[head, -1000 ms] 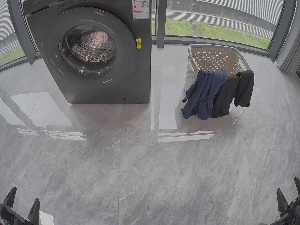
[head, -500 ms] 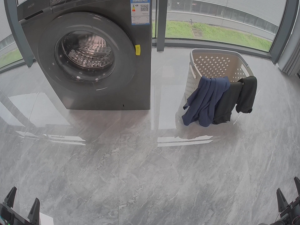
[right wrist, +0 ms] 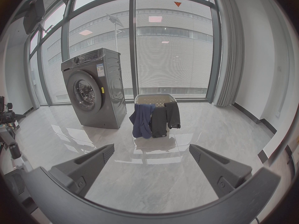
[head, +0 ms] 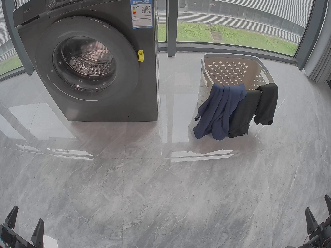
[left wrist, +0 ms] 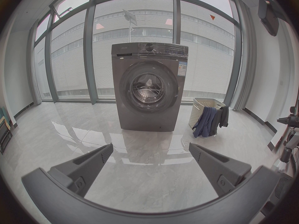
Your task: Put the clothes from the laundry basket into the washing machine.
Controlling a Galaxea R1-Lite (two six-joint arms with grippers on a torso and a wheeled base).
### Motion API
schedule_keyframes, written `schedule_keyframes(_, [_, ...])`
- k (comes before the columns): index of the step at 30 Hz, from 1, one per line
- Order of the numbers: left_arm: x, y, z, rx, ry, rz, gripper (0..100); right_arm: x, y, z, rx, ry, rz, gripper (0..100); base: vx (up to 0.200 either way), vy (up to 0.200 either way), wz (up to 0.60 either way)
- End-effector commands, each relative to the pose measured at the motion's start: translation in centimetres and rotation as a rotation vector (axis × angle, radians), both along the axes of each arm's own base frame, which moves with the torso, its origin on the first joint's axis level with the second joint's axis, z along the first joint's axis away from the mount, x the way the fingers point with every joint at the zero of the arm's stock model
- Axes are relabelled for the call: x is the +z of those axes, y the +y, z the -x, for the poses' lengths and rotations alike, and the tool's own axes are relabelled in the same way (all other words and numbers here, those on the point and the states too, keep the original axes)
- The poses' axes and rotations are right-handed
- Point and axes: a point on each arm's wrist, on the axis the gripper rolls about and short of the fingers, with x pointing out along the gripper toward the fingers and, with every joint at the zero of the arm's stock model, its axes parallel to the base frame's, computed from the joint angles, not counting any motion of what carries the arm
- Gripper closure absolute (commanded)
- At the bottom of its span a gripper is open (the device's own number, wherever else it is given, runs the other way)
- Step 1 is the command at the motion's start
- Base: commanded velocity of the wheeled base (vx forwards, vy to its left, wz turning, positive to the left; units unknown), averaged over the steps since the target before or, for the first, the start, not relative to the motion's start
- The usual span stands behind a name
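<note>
A beige laundry basket (head: 234,66) stands on the floor at the back right, with a blue garment (head: 219,111) and two dark garments (head: 257,107) draped over its front rim. To its left is the grey washing machine (head: 89,55), its round front opening showing the steel drum. My left gripper (head: 24,223) is open at the near left corner and my right gripper (head: 319,212) is open at the near right, both far from the basket and holding nothing. From the wrists I see the washing machine (left wrist: 149,87), the basket (right wrist: 155,100) and the hanging clothes (right wrist: 154,119).
Glossy grey tile floor (head: 165,190) lies open between me and both objects. Tall windows (head: 238,14) with dark pillars run along the back, and a curtain (head: 320,62) hangs at the far right.
The whole head view has shifted: machine and basket sit further left and slightly lower, so the camera has moved. Both grippers hold the same places in the picture.
</note>
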Motion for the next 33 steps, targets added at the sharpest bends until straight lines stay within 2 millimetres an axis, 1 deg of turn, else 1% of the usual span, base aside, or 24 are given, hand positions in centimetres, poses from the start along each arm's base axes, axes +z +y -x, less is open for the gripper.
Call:
schedule_keyframes(1, [-0.52,0.00,-0.02,0.000,0.003,0.000,0,-0.48,0.00,0.01,0.000,-0.001,0.000,0,0.000,-0.200,0.00])
schedule_keyframes(6, [-0.48,0.00,0.00,0.000,0.001,0.000,0,-0.48,0.00,0.01,0.000,-0.001,0.000,0,0.000,-0.200,0.00])
schedule_keyframes(15, [-0.48,0.00,0.00,0.000,0.001,0.000,0,-0.53,0.00,0.00,0.000,0.001,0.000,0,0.000,0.000,0.00])
schedule_keyframes(30, [-0.48,0.00,0.00,0.000,0.001,0.003,0,-0.53,0.00,0.00,0.000,0.001,0.000,0,0.200,0.000,0.00])
schedule_keyframes(33, [-0.48,0.00,0.00,0.000,0.001,0.003,0,-0.48,0.00,0.01,0.000,-0.001,0.000,0,0.000,0.000,0.00])
